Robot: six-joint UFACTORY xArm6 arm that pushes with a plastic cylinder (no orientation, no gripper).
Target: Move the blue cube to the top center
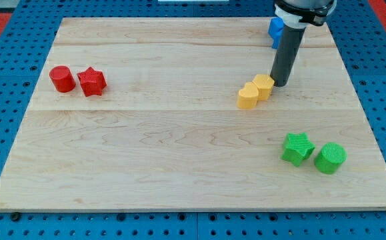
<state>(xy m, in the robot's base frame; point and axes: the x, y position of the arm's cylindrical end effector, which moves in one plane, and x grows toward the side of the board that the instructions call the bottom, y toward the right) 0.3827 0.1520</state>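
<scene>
The blue cube (275, 29) sits near the view's top right on the wooden board (179, 133), partly hidden behind the dark rod. My tip (280, 84) rests on the board just right of the yellow hexagon block (264, 86), below the blue cube. A yellow heart-shaped block (249, 96) touches the yellow hexagon on its lower left.
A red cylinder (62, 79) and a red star (92, 81) sit side by side at the view's left. A green star (297, 147) and a green cylinder (330, 158) sit at the lower right. A blue pegboard surrounds the board.
</scene>
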